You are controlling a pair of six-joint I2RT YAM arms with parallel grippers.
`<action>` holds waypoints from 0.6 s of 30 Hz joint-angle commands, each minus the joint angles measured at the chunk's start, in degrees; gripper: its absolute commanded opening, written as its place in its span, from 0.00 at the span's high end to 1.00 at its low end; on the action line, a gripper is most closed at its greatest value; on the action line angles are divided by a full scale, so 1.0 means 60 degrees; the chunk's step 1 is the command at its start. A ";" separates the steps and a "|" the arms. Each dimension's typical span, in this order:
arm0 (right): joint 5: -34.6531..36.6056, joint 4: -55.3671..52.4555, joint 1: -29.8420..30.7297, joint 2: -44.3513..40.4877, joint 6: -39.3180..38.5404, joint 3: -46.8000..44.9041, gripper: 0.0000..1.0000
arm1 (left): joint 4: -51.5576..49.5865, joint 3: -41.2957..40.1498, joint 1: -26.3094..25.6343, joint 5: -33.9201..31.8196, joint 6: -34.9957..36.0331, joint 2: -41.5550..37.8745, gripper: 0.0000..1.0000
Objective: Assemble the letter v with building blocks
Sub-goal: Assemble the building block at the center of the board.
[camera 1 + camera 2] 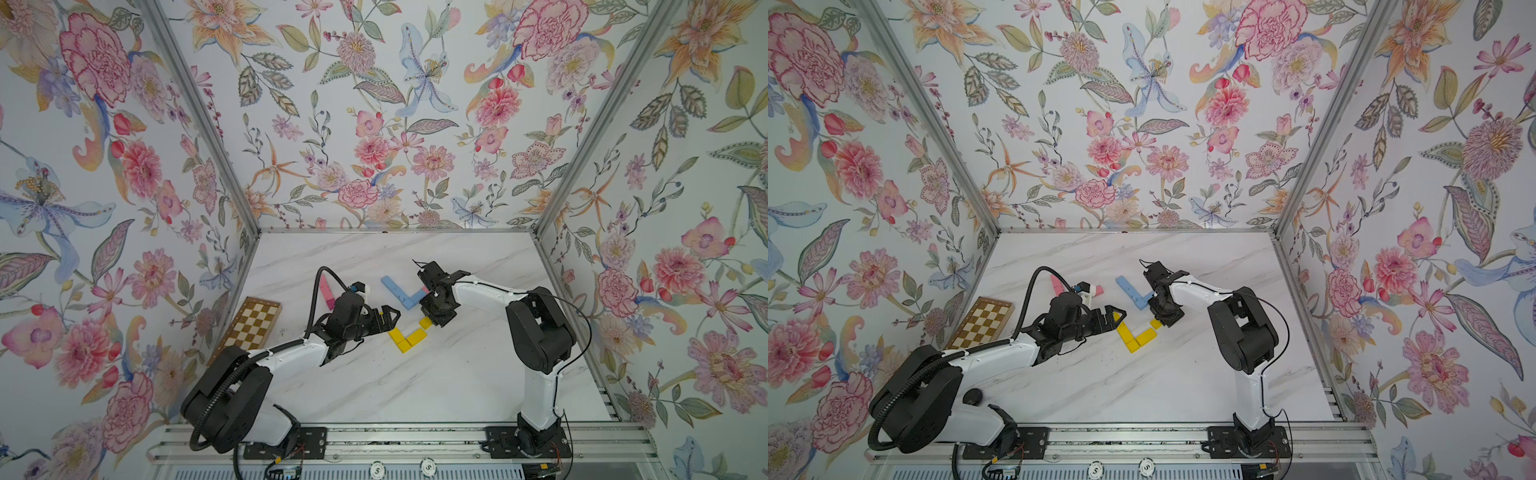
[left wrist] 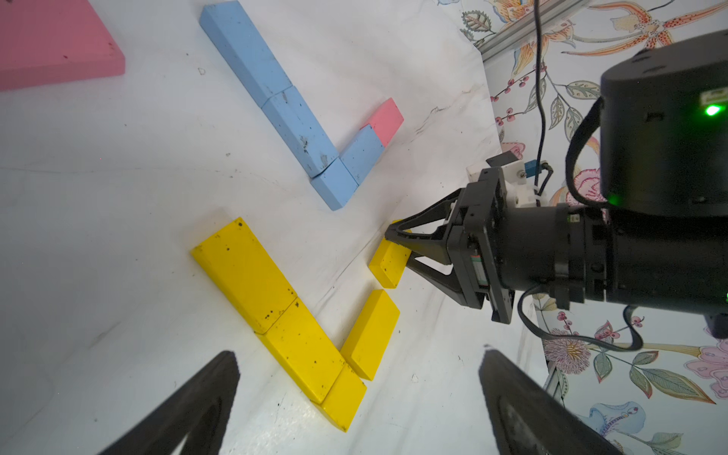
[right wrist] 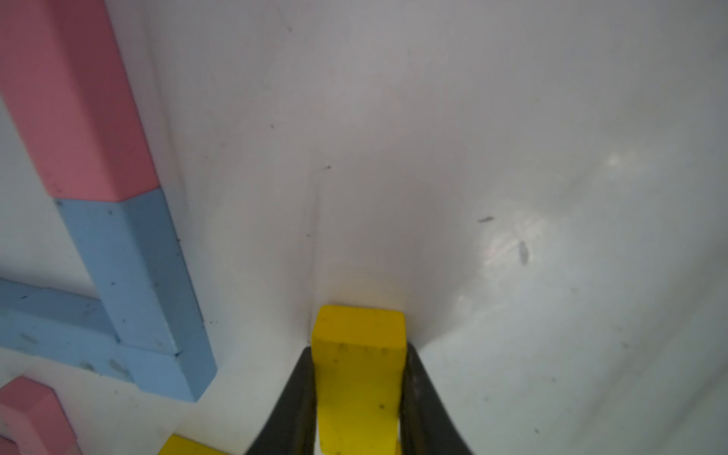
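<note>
Yellow building blocks [image 1: 404,340] lie in a partial V at the table's middle in both top views; in the left wrist view a long row [image 2: 275,307] meets a shorter block [image 2: 370,335]. My right gripper [image 3: 357,348] is shut on a small yellow block [image 3: 358,374], held low at the table just beyond that shorter block's far end [image 2: 388,264], with a gap between them. My left gripper [image 2: 358,350] stands open by the back end of the V's long row, its fingers [image 2: 220,378] wide apart. Behind lies a blue V [image 1: 401,293] tipped with a pink block [image 2: 384,118].
More pink blocks [image 1: 327,293] lie behind my left wrist. A brown-and-cream checkered board [image 1: 251,326] rests at the left wall. The two arms' wrists are close together over the blocks. Floral walls close in three sides.
</note>
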 commanded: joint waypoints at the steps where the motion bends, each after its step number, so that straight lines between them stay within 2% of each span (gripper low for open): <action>1: 0.0169 -0.0601 0.0188 0.0247 0.0380 -0.0193 0.73 | 0.0185 -0.0197 0.0159 0.0093 -0.0071 -0.0232 0.01; 18: 0.0514 -0.0638 0.0105 -0.0283 0.0676 -0.0934 0.71 | 0.0230 -0.0242 0.0173 0.0179 -0.0057 -0.0231 0.01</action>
